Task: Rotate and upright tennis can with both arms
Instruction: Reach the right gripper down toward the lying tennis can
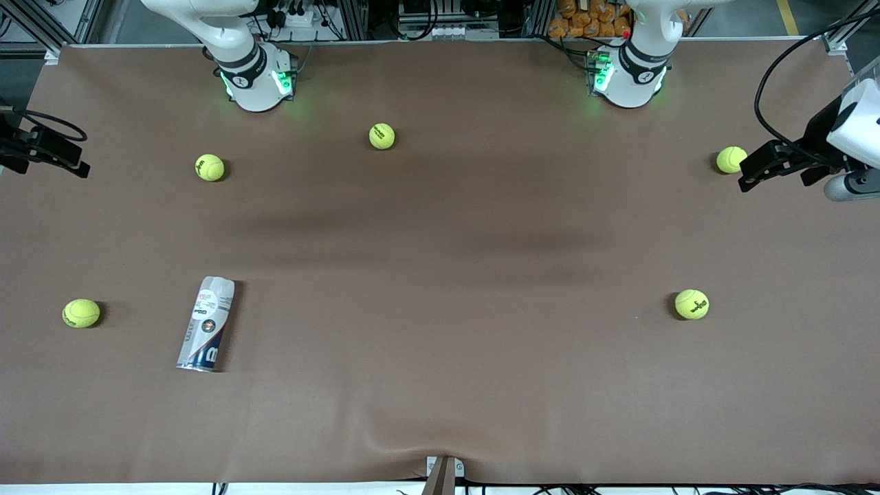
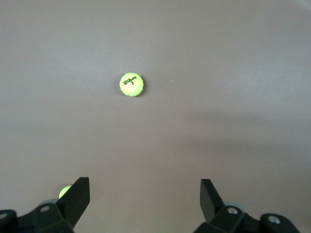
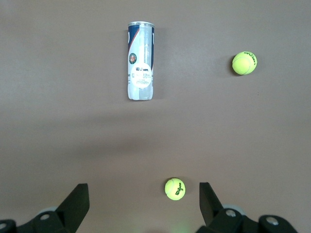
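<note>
On the table (image 1: 440,385) lies the tennis can (image 1: 206,324); both grippers' jaws gape, empty.

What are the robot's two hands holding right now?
Nothing. The left gripper and right gripper are both open and empty, up over the table. The tennis can lies on its side, untouched.

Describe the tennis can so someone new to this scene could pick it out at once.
Start at the brown table and go toward the right arm's end, in the half nearer the front camera. There the tennis can lies on its side beside a tennis ball. It is the only long tube among round yellow-green balls: clear plastic, white and navy label, silvery rim.
</note>
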